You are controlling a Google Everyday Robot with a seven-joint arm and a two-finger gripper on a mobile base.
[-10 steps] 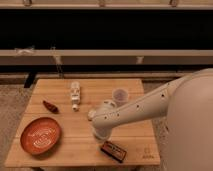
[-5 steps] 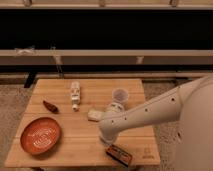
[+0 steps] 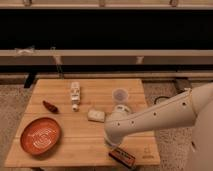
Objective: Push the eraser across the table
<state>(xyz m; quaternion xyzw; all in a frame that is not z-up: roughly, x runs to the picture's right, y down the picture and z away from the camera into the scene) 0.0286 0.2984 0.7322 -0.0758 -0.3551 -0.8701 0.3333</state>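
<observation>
Gripper: low over table front edge, just beside eraser; finger state cannot be told. Eraser at front edge.

A long pale horizontal beam is seen behind the tabletop, running the full width of the view; above and below it, deep black openings are shown, with a second light rail along the top edge; a strip of light baseboard is set beneath the lower dark band; the floor is covered in a speckled grey-beige surface; the light is dim and warm. The pincer is placed low at the tabletop's near edge.
</observation>
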